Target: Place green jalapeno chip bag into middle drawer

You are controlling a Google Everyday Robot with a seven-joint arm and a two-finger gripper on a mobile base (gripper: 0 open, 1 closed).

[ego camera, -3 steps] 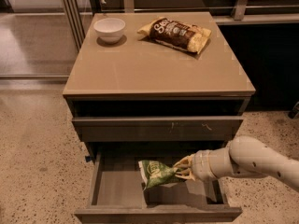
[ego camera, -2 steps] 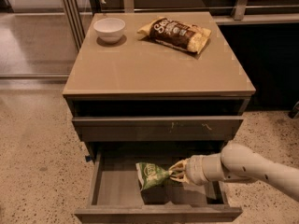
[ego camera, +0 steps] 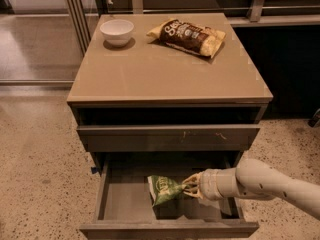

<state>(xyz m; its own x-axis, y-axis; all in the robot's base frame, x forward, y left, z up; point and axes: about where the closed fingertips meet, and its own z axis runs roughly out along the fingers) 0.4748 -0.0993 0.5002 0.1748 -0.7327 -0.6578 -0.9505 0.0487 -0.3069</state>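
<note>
Inside pulled-out middle drawer [ego camera: 125, 204], green jalapeno chip bag [ego camera: 164, 189] sits low over grey floor, just left of end effector [ego camera: 192, 186] and touching it. End effector clenched on bag's right corner. Worktop [ego camera: 165, 79] above carries white bowl [ego camera: 117, 31] back left, brown-and-yellow chip bag [ego camera: 187, 35] back centre-right. Scratched drawer front [ego camera: 170, 136] directly above open drawer. Speckled floor [ego camera: 40, 174] around cabinet. Pale arm [ego camera: 265, 184] enters from right, near level, wrist pointing left into drawer.
</note>
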